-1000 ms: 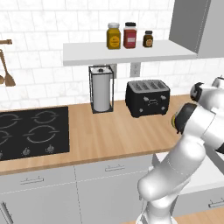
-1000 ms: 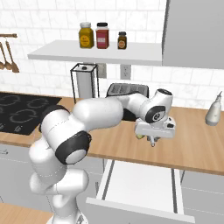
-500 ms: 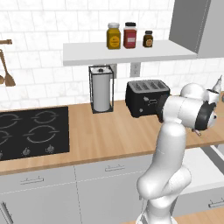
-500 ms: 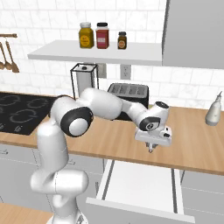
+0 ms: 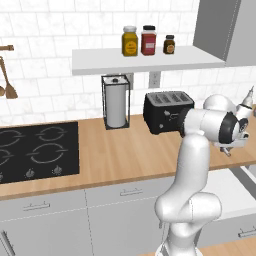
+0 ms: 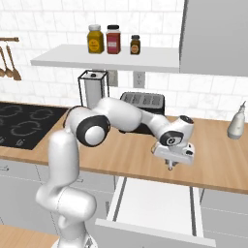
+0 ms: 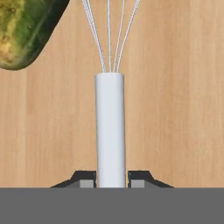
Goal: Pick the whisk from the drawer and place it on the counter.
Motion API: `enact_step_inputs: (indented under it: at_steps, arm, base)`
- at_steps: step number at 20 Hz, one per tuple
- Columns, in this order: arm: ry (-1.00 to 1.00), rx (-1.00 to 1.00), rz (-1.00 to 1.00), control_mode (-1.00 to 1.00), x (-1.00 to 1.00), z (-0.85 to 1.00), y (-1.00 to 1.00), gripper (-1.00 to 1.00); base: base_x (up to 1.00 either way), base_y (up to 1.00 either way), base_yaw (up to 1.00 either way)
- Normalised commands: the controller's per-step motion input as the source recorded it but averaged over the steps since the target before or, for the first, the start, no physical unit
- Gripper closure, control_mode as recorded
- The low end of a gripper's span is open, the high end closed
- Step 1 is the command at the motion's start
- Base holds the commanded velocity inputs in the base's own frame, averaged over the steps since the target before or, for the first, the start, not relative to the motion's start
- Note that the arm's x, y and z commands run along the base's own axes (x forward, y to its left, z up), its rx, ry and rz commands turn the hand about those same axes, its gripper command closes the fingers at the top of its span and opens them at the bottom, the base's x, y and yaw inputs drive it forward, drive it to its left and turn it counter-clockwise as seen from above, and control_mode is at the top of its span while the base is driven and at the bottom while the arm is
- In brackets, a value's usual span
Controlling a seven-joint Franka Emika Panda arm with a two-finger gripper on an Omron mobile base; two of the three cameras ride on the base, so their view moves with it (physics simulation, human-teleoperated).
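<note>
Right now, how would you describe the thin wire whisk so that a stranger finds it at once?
Start at the long light-brown wooden counter, at the part above the open white drawer. There the white arm's gripper is closed on the pale grey handle of the whisk. Thin silvery wire loops fan out from that handle, unlike the rounded yellow-green thing beside it.

I've got bare counter (image 6: 140, 160) farther to the left of the gripper (image 6: 170, 167), open up to the hob (image 6: 24, 127). Behind stands the toaster (image 6: 143, 102); the towel holder (image 6: 92, 89) farther left. A spray bottle (image 6: 237, 122) blocks the far right. In the hand view, a yellow-green oval thing (image 7: 24, 30) lies just beside the whisk (image 7: 110, 127). The drawer (image 6: 155, 208) gapes below.
</note>
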Motion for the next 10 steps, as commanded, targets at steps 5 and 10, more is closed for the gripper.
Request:
enact_step_inputs:
  at_steps: [5, 10]
  arm:
    - [0.00, 0.00, 0.00, -1.00, 0.16, -0.21, 0.00, 1.00]
    - [0.00, 0.00, 0.00, -1.00, 0.23, -0.13, 0.00, 1.00]
  base:
    - [0.00, 0.00, 0.00]
    - [0.00, 0.00, 0.00]
